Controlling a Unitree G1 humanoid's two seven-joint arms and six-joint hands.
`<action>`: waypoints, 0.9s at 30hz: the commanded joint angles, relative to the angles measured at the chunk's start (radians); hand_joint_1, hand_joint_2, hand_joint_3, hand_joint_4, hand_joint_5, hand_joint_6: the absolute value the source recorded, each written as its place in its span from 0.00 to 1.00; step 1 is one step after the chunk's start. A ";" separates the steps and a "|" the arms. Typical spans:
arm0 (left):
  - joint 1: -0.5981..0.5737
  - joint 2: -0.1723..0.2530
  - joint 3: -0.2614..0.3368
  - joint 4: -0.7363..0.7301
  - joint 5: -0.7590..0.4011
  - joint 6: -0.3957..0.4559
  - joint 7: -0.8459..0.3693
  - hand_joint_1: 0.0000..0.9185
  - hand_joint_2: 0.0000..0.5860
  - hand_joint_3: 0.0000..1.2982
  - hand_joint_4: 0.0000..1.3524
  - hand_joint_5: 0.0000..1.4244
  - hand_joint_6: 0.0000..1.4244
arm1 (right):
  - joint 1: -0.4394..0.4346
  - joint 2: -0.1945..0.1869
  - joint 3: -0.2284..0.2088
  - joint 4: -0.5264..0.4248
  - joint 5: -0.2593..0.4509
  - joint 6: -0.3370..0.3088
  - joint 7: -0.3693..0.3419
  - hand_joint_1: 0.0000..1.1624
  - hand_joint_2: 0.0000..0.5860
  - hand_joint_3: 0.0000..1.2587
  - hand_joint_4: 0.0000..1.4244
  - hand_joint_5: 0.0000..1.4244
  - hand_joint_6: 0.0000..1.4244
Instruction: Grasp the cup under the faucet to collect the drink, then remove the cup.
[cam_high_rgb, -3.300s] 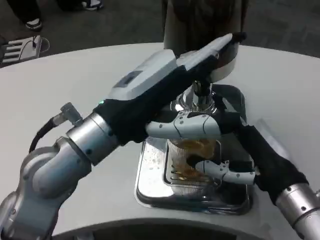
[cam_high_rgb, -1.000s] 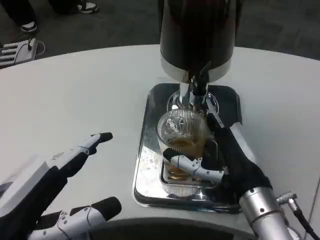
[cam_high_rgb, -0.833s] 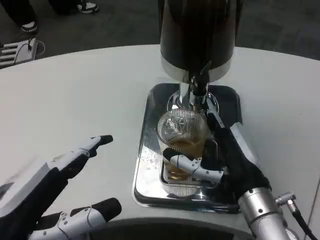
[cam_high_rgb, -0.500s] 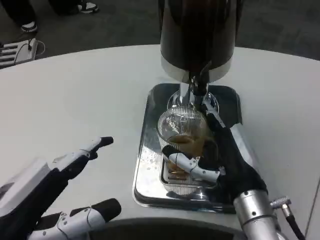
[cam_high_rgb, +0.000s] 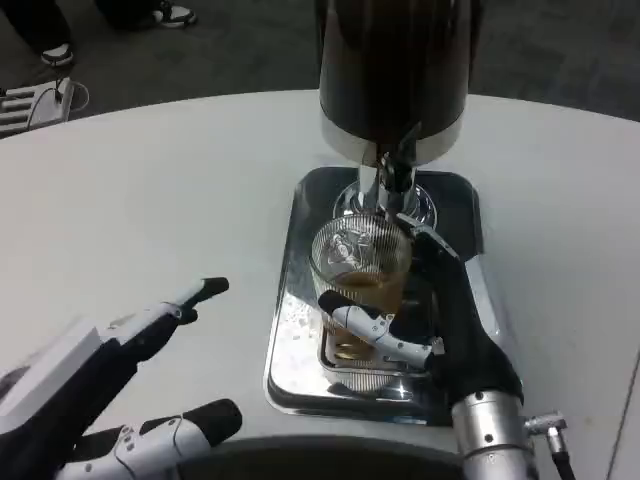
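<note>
Head view, looking down past my own arms at a white table (cam_high_rgb: 150, 180). My right hand (cam_high_rgb: 425, 320) reaches in from the lower right and grips the cup (cam_high_rgb: 362, 265): one white and black finger (cam_high_rgb: 375, 328) wraps across the near side of the glass, low down, while the black palm lies against the cup's right side. My silver right forearm (cam_high_rgb: 490, 435) leaves the picture at the bottom edge.

The cup is clear, ribbed glass, upright, with amber drink (cam_high_rgb: 365, 290) filling its lower part. It stands on the grille of a shiny metal drip tray (cam_high_rgb: 290, 340), right beneath the faucet (cam_high_rgb: 392, 175). The faucet juts down from a tall dark dispenser (cam_high_rgb: 395, 70) with a silver band at its base, which stands at the far end of the tray. I cannot tell whether drink is running from the faucet.

My left hand (cam_high_rgb: 120, 390) lies at the lower left, well apart from the tray, holding nothing, its fingers spread. One finger (cam_high_rgb: 195, 295) points toward the tray, and another (cam_high_rgb: 170, 435) lies near the table's front edge.

Beyond the table's far edge is dark floor, with shoes (cam_high_rgb: 180, 10) at the upper left.
</note>
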 joint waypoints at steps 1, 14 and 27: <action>0.014 0.012 0.004 0.008 -0.012 0.004 -0.013 0.00 0.18 0.08 0.05 0.09 0.07 | 0.027 0.031 0.009 0.021 -0.012 -0.019 -0.045 0.74 0.48 0.35 0.37 0.38 0.35; 0.002 0.021 0.012 0.035 -0.033 -0.013 -0.017 0.00 0.18 0.08 0.06 0.09 0.07 | 0.052 0.056 0.008 0.014 -0.034 -0.044 -0.119 0.75 0.52 0.51 0.55 0.61 0.74; -0.052 0.023 -0.002 0.092 -0.039 -0.036 -0.008 0.00 0.18 0.09 0.07 0.10 0.07 | 0.083 0.040 0.010 -0.049 -0.030 -0.049 -0.090 0.76 0.52 0.72 0.79 0.87 1.00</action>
